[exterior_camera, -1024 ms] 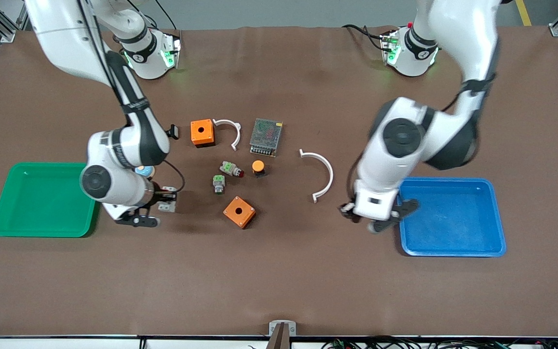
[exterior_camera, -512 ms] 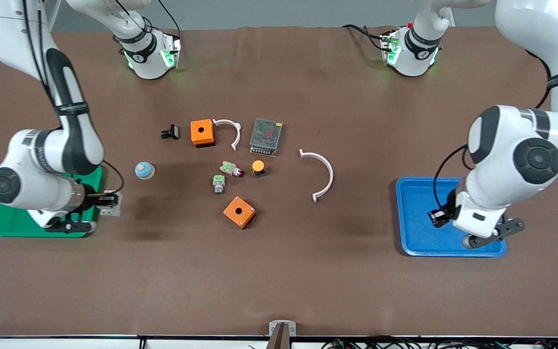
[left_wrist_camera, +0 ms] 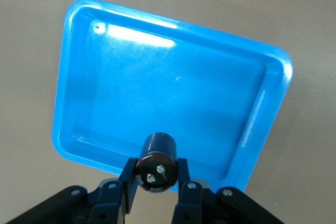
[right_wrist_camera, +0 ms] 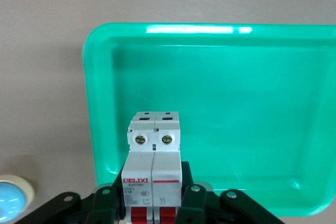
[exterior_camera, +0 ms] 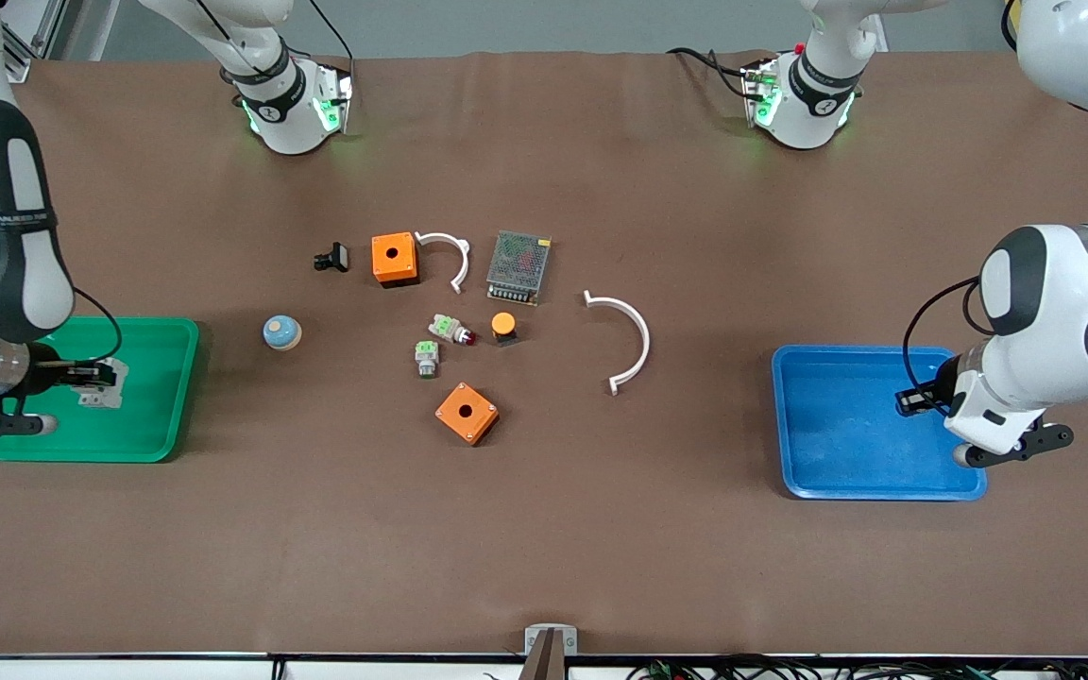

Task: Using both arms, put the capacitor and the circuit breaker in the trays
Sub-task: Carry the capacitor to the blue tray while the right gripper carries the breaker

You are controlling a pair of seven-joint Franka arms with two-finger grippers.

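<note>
My right gripper (right_wrist_camera: 155,203) is clamped on the white-grey rectangular circuit breaker (right_wrist_camera: 153,169) with red toggles, printed "DELIXI", held over the green plastic tray (exterior_camera: 166,378) at the table's nine o'clock. My left gripper (left_wrist_camera: 156,187) pinches the tiny black cylindrical capacitor (left_wrist_camera: 156,162) over the blue plastic tray (exterior_camera: 837,425) at three o'clock.

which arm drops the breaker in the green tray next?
Right. The right gripper already holds the circuit breaker over the green tray; the left gripper holds the capacitor over the blue tray.
</note>
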